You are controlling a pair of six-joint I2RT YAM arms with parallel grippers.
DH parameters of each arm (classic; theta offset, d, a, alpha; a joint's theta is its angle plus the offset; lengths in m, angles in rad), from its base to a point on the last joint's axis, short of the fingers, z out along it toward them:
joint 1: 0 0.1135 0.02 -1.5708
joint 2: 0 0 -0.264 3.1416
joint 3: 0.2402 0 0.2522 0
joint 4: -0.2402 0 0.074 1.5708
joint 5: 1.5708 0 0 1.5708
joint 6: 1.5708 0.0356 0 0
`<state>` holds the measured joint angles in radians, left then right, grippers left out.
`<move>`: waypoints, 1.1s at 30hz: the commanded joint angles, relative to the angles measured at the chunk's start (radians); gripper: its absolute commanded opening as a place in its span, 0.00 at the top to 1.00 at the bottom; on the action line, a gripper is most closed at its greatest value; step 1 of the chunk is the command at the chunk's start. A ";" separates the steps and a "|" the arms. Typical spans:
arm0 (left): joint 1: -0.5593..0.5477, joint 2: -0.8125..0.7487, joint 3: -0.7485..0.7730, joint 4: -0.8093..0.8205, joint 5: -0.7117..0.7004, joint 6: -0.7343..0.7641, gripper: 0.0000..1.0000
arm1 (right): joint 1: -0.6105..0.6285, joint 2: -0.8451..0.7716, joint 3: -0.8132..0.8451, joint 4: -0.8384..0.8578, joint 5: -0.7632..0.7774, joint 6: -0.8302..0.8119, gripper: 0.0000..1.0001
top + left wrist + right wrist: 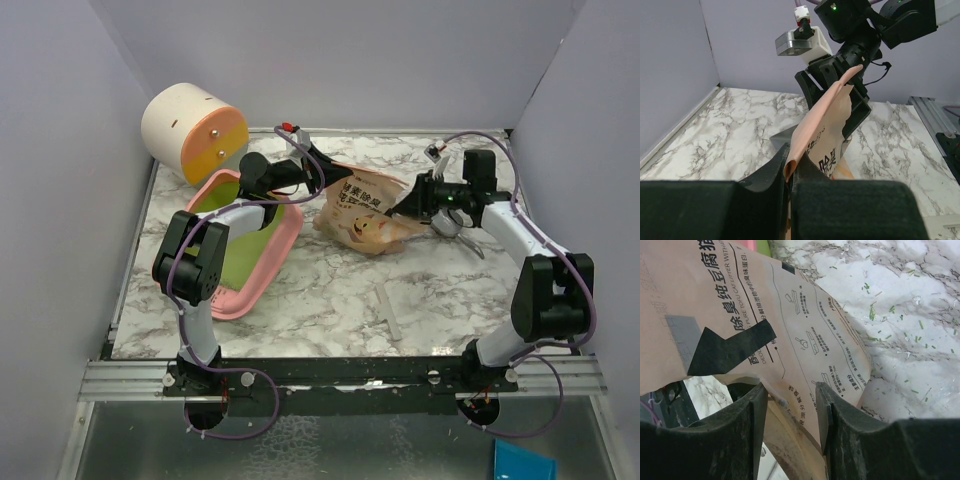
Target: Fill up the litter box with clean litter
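Observation:
The pink litter box with its lime-green bottom lies at the left, one end under my left arm. No mass of litter shows; a few green bits lie on the marble. The tan paper bag lies mid-table, tilted up. My left gripper is shut on the bag's upper edge; in the left wrist view its fingers pinch the paper. My right gripper is at the bag's right end. Its jaws stand apart, with the bag's printed edge crossing the gap between the fingers.
A cream-and-orange cylinder lies at the back left, behind the litter box. A thin pale strip lies on the marble table near the front. A grey metal item lies by the right gripper. Purple walls close in on three sides.

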<state>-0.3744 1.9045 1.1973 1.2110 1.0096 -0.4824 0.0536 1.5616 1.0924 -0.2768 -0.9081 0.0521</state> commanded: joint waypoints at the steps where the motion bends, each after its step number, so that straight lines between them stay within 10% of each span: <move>1: 0.000 -0.042 0.055 0.190 -0.045 -0.015 1.00 | 0.031 0.011 0.013 -0.024 0.053 -0.036 0.58; 4: -0.001 -0.039 0.057 0.195 -0.047 -0.024 1.00 | 0.058 0.027 0.020 -0.037 0.122 -0.036 0.64; 8: 0.000 -0.041 0.058 0.193 -0.040 -0.029 1.00 | 0.086 0.058 0.050 -0.052 0.341 0.067 0.99; 33: 0.014 -0.075 -0.056 0.383 -0.054 -0.052 1.00 | 0.100 -0.301 -0.135 0.342 0.805 0.594 0.99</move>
<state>-0.3817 1.8706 1.0771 1.3842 1.0290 -0.5274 0.1749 1.3331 1.0035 -0.1440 -0.2535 0.5682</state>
